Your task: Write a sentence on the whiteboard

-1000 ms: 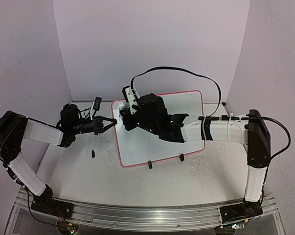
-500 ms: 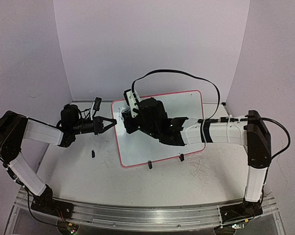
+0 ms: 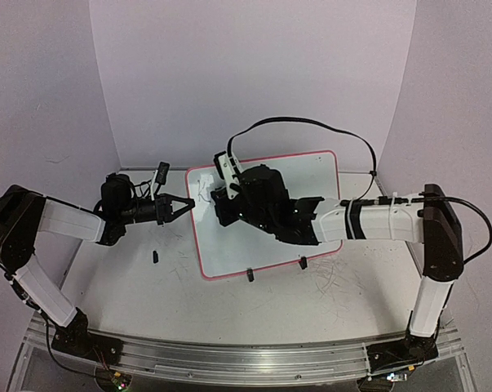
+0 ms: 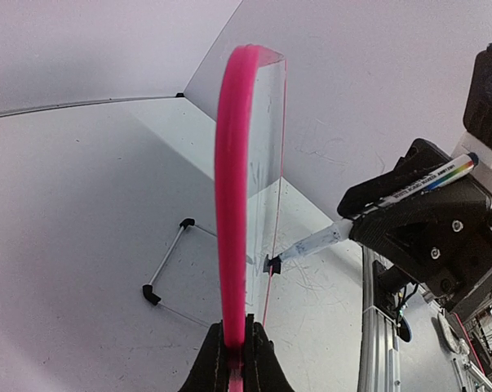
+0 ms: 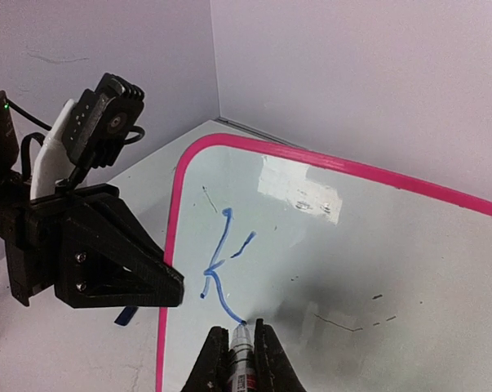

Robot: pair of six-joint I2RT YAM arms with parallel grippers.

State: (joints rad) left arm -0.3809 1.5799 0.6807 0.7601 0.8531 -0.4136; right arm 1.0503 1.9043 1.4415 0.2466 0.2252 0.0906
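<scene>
While the left gripper (image 4: 232, 347) was seen from its own wrist camera, its two black fingers were found pressed shut on the pink-red frame of the whiteboard (image 4: 232, 196), which was gripped at its left edge and held tilted up from the table (image 3: 139, 298). The jaws of the right gripper (image 5: 239, 347) were likewise closed, clamped around a marker (image 5: 241, 341) whose barrel was carried between the fingertips. The marker's tip was set against the glossy white face of the board, at the lower end of a blue stroke. Of the sentence (image 5: 223, 265), only a single blue letter "K" could be read, written near the board's upper left corner, just inside the frame. Bright reflections and a few faint dark marks were seen further across the surface. From above, the right arm was stretched over the board, so that much of its middle was hidden. Two black clip feet (image 3: 250, 275) were seen along the board's near edge, resting on the table.
</scene>
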